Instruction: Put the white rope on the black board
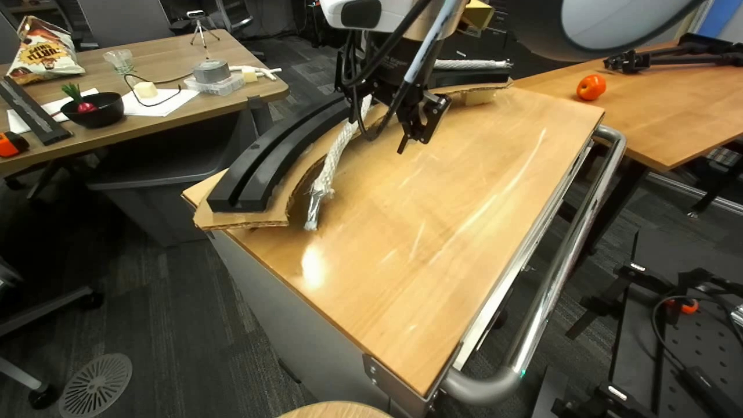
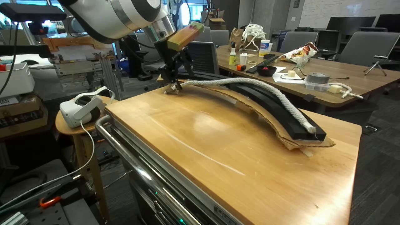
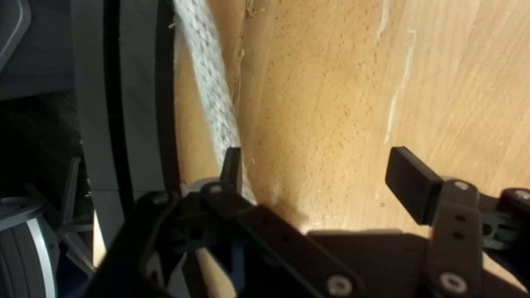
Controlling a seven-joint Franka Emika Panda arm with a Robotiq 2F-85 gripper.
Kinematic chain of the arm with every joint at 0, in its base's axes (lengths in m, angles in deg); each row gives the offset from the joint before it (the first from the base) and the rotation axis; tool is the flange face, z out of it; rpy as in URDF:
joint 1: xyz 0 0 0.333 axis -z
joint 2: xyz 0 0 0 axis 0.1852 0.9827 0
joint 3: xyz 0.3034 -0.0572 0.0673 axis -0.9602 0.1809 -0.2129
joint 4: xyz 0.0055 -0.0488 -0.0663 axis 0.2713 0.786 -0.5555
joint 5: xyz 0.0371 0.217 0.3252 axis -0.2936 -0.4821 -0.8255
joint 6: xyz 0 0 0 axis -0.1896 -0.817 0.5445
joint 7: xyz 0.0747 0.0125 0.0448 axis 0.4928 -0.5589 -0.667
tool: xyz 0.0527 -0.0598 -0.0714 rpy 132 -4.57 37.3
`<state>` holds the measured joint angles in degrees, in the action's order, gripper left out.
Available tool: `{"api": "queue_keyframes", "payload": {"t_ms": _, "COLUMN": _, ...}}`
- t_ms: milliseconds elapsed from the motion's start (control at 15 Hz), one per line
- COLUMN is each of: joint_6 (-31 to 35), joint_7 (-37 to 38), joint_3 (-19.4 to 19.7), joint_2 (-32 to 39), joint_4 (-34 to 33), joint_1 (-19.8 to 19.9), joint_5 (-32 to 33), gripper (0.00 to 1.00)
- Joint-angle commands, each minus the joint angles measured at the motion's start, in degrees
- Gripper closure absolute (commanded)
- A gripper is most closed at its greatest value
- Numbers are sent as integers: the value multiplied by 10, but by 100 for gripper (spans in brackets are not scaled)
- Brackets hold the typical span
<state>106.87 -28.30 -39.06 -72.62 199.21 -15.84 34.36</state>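
The white rope [image 2: 268, 86] lies with one end on top of the black board [image 2: 281, 113], whose curved length carries lengthwise grooves. Toward its frayed end, the rope [image 1: 336, 155] slants off the board [image 1: 270, 172] and onto the wooden tabletop. Low over that loose stretch is my gripper [image 3: 321, 182], its jaws spread wide. In the wrist view the rope [image 3: 213, 93] runs beside the board [image 3: 138, 103] and passes behind the left finger [image 3: 230, 167]. A short piece shows just inside that finger; the jaws do not clasp it. The frayed tip is hidden in the wrist view.
Cardboard [image 2: 289, 142] sits under the board and juts out past its inner edge. A metal rail [image 1: 557, 278] runs along the cart's side. Past the board stands a brown table [image 2: 312, 68] with a chips bag [image 2: 301, 53] and a black bowl [image 2: 265, 72].
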Motion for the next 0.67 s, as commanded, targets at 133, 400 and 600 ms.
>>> {"api": "queue_keyframes", "payload": {"t_ms": 133, "joint_6": 5, "joint_7": -59, "joint_3": -9, "joint_2": 13, "joint_4": -30, "joint_1": 8, "joint_5": -67, "gripper": 18}}
{"api": "queue_keyframes", "payload": {"t_ms": 400, "joint_6": -4, "joint_7": -97, "joint_3": -14, "joint_2": 29, "joint_4": -53, "joint_1": 8, "joint_5": -107, "gripper": 51}}
{"api": "queue_keyframes", "payload": {"t_ms": 600, "joint_6": -21, "joint_7": -114, "joint_3": -18, "joint_2": 47, "joint_4": -77, "joint_1": 6, "joint_5": -118, "gripper": 60}}
